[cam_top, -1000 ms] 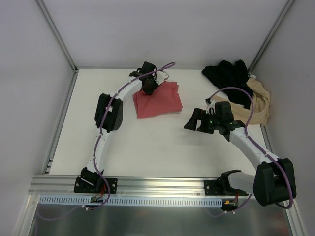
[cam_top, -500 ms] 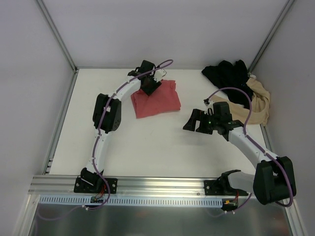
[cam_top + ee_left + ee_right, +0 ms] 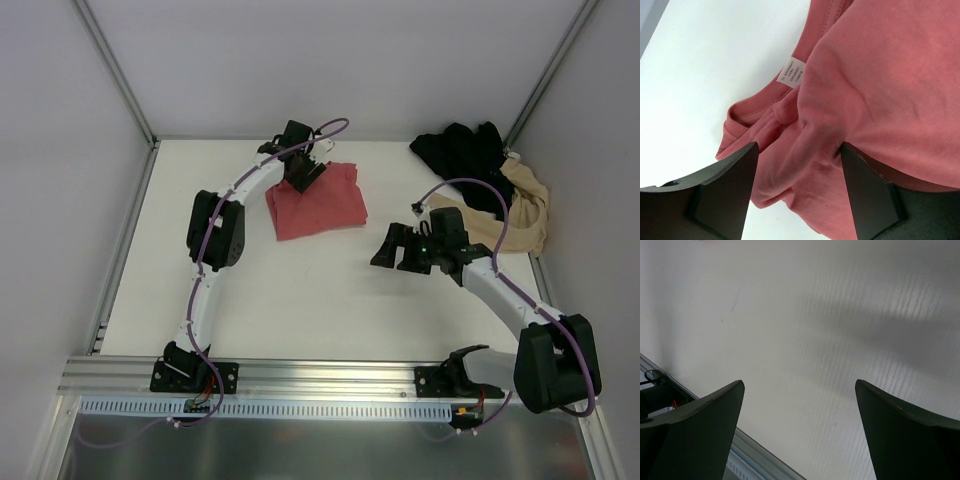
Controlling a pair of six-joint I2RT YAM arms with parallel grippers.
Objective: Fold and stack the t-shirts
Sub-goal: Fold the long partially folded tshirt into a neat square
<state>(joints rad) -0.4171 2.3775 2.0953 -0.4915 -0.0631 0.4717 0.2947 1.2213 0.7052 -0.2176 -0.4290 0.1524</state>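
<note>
Since a second earlier, the left gripper [image 3: 303, 172] had parted its jaws at the upper-left corner of the coral-red t-shirt [image 3: 320, 205], and the folded shirt had slid a little toward the upper left of the table [image 3: 300, 300]. The right arm had crept slightly leftward.

From overhead, the coral-red shirt lay folded in a rough rectangle just above the middle of the frame, its upper-left corner under the left gripper. In the left wrist view the left gripper [image 3: 799, 150] stood well open, with both fingers [image 3: 725, 190] spread to either side of a bunched fold of the coral-red cloth [image 3: 880, 75]. The cloth lay loose between them and was not pinched. A white care label [image 3: 792, 72] showed at the collar edge, with bare table in the upper left of that view.

The right gripper [image 3: 392, 245] hung right of centre, well apart from the coral-red shirt, fully spread and holding nothing. Its wrist view showed only bare table between the fingers of the right gripper [image 3: 800, 385].

The black t-shirt [image 3: 465, 150] lay crumpled in the upper-right corner of the table, touching the beige t-shirt [image 3: 525, 215] heaped just below and to its right.
</note>
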